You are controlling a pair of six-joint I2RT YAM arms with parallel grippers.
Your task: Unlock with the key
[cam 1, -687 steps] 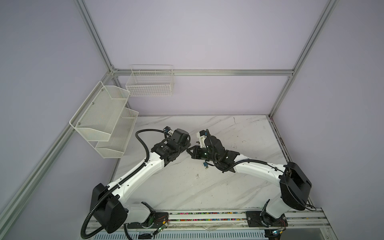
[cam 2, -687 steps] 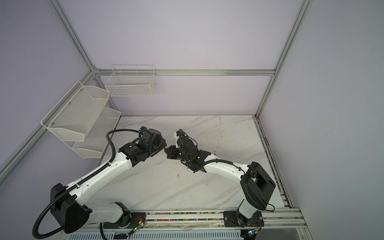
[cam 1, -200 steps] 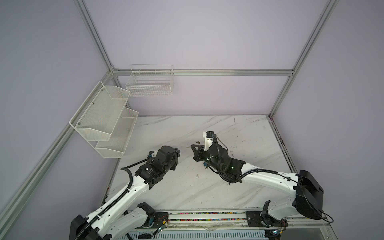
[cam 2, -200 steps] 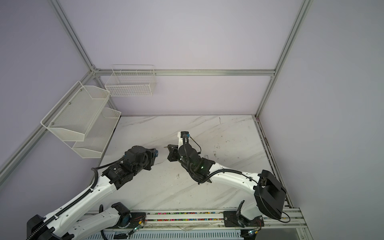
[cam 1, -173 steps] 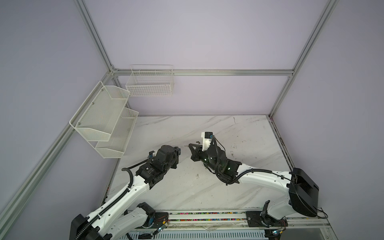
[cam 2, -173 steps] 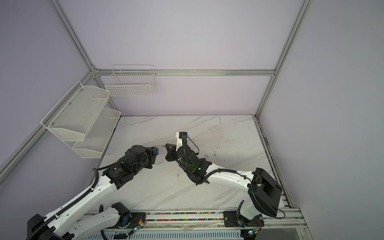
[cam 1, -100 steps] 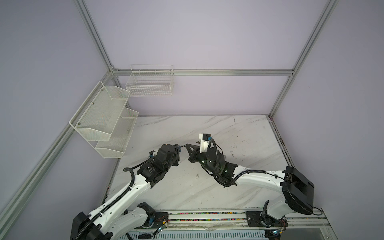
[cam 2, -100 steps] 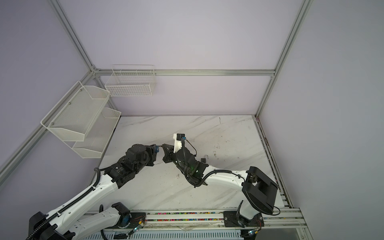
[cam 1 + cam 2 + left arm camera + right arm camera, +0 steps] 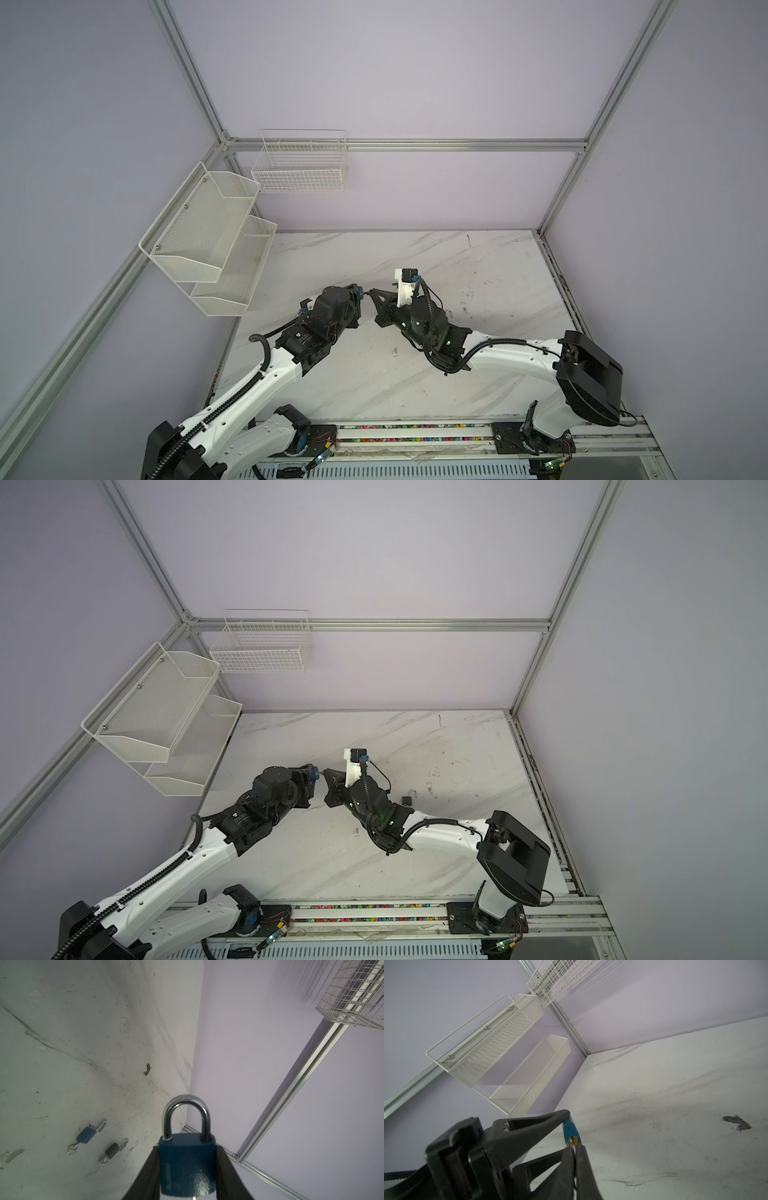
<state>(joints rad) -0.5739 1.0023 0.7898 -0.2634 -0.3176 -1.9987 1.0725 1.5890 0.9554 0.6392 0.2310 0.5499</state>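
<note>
Having closed together, left gripper (image 9: 187,1150) clamps blue padlock (image 9: 186,1167), keyway (image 9: 573,1140) facing the key (image 9: 574,1149) pinched in right gripper (image 9: 574,1152).

Blue padlock (image 9: 187,1167), silver loop (image 9: 186,1113) shut, held up in the air, squeezed at both sides by the left gripper (image 9: 187,1149), brass keyhole (image 9: 573,1141) facing a thin silver key (image 9: 573,1150), key tip right at the hole, pinched in the right gripper (image 9: 574,1147)

— What else is in here?
— A white wire basket (image 9: 300,164) at the back wall's (image 9: 415,83) left end; a two-tier mesh shelf (image 9: 208,245) on the left wall (image 9: 83,124). Below, a scuffed marble worktop (image 9: 490,266).
</note>
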